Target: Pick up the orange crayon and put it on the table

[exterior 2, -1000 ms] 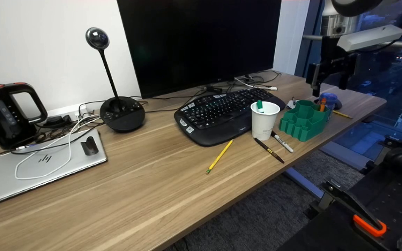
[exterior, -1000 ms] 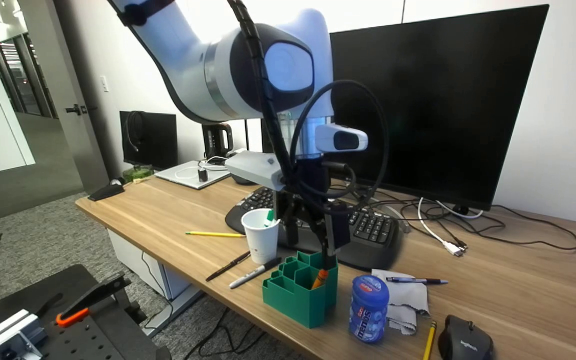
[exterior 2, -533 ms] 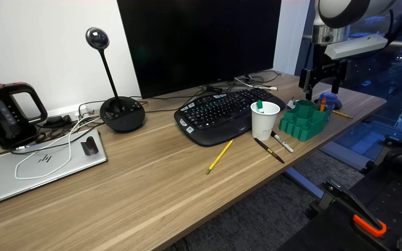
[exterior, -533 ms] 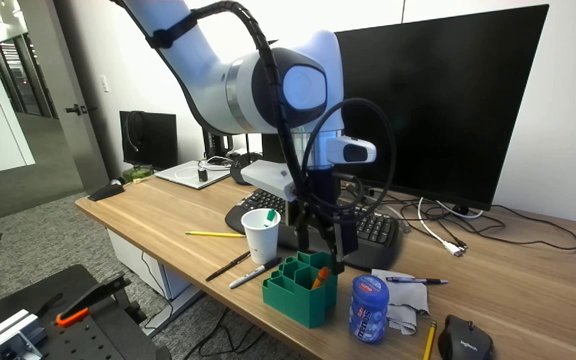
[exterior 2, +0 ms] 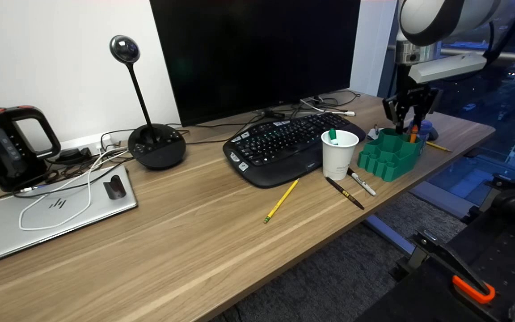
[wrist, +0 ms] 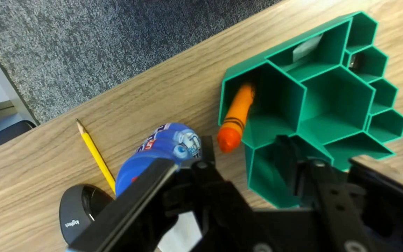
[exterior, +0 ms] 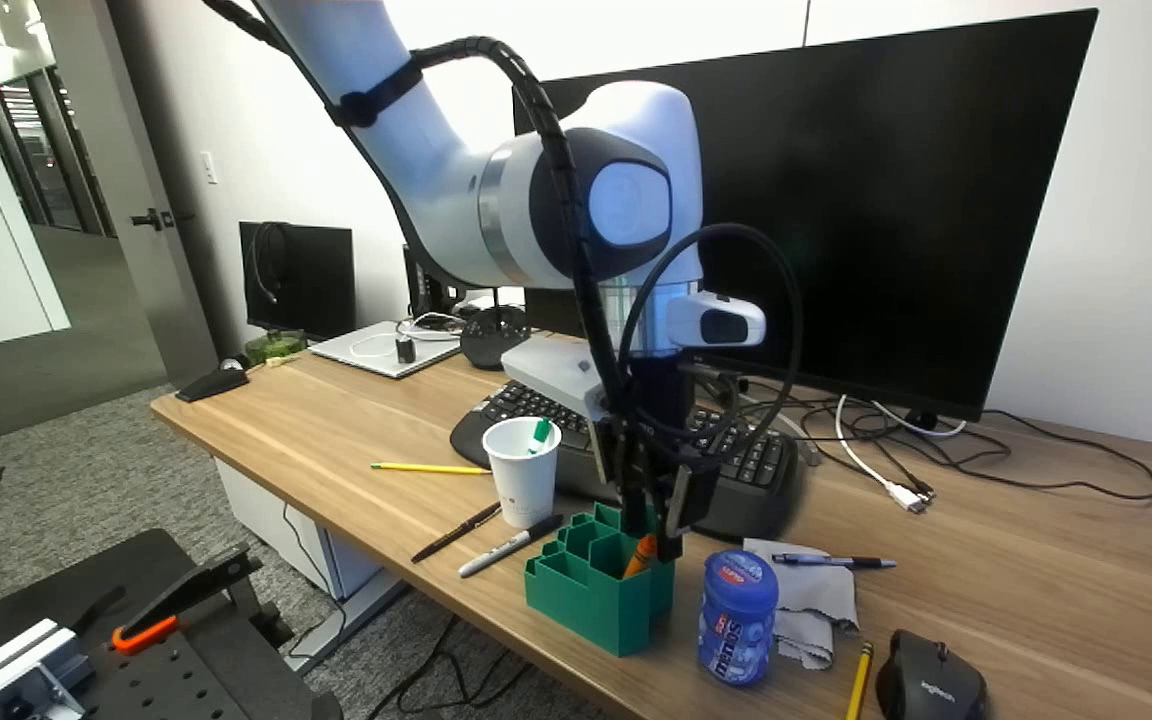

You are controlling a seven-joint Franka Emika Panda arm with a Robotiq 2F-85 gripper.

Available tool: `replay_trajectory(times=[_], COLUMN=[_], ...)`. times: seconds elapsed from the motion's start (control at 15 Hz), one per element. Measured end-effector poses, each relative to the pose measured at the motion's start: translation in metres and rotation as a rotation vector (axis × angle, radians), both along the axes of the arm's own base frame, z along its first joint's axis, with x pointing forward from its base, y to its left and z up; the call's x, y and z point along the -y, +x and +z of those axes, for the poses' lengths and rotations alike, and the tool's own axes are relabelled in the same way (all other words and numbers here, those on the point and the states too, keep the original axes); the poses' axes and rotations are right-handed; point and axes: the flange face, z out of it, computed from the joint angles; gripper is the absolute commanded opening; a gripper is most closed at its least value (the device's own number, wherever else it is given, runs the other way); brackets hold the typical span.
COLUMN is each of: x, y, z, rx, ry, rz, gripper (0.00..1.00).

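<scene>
The orange crayon (wrist: 237, 115) leans in a compartment at one end of the green organizer (wrist: 303, 89), its darker tip rising above the rim. Both exterior views show its upper end, the crayon (exterior: 642, 555) close by the fingertips. My gripper (wrist: 245, 143) is partly open, pointing down over that end. In the wrist view the tip appears just ahead of the gap, almost against the left finger, with clear space only to the right one. Nothing is gripped. The organizer (exterior 2: 388, 158) stands on the wooden table (exterior 2: 186, 250) near its front edge.
A blue gum jar (exterior: 739, 615) stands right beside the organizer. Around it are a cloth (exterior: 816, 610), a mouse (exterior: 931, 680) and a yellow pencil (wrist: 96, 154). A white cup (exterior 2: 338, 156), loose pens and a keyboard (exterior 2: 284, 147) lie on the opposite side. The monitor (exterior: 836, 220) rises behind.
My gripper has come down toward the organizer, shifting slightly in an exterior view, and its fingers have moved closer together. The crayon and organizer have stayed put.
</scene>
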Motion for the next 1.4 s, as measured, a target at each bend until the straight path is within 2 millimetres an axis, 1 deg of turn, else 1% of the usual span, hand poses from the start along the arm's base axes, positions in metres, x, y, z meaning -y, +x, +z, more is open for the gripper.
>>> replay_trajectory(times=[0.07,0.13,0.2,0.27,0.33,0.6,0.87,1.07,1.27,1.4], x=[0.001,0.001,0.001,0.002,0.002,0.007,0.008,0.005,0.008,0.018], y=[0.0,0.001,0.001,0.001,0.001,0.003,0.008,0.007,-0.004,-0.009], z=[-0.002,-0.002,-0.002,-0.002,-0.001,0.005,0.021,0.048,0.088,0.117], rx=[-0.003,-0.007,-0.014,-0.025,-0.039,-0.071,-0.052,-0.022,-0.028,-0.02], ry=[-0.001,-0.002,-0.002,-0.001,0.002,0.012,0.021,0.027,0.035,0.033], rz=[-0.003,-0.007,-0.011,-0.017,-0.025,-0.059,-0.062,-0.036,-0.03,-0.051], gripper=[0.11,0.02,0.01,0.01,0.04,0.04,0.04,0.04,0.04,0.04])
